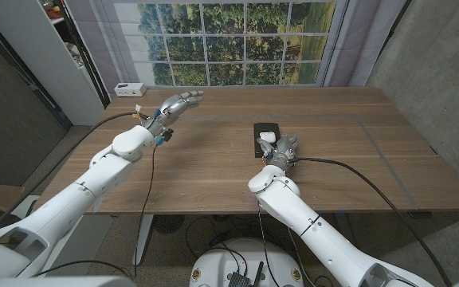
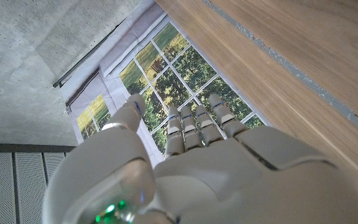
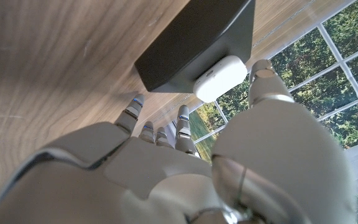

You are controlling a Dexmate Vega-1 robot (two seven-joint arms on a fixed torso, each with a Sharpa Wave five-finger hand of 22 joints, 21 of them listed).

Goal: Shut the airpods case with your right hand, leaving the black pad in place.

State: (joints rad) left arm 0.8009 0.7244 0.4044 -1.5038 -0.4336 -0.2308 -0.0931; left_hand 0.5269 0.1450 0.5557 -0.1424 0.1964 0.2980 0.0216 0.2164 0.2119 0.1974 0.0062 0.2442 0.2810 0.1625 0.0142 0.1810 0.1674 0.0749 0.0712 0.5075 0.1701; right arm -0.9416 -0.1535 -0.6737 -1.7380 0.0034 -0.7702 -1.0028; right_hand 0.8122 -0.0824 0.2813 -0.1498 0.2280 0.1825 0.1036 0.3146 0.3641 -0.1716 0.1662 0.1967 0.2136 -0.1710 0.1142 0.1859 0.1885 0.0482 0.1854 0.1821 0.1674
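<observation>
My right hand sits a little right of the frame's center in the head view, at the near edge of the black pad, which lies flat on the wooden table. The airpods case rests on that pad, white and rounded, just beside my fingertips. In my right wrist view the case lies at the edge of the pad with its lid down against its body, only a thin seam showing, so I cannot see anything inside it. My fingers reach toward the pad and my thumb stands close alongside the case; whether it actually touches the case I cannot tell. The fingers are spread rather than curled, and I have hold of nothing. My left hand hovers in the upper left of the head view, well apart from the pad, fingers stretched out and apart, palm empty. My left wrist view shows the same hand from behind, fingers extended toward the window backdrop. A small white box stands at the far left corner of the table, near the wall; its contents are too small to make out.
</observation>
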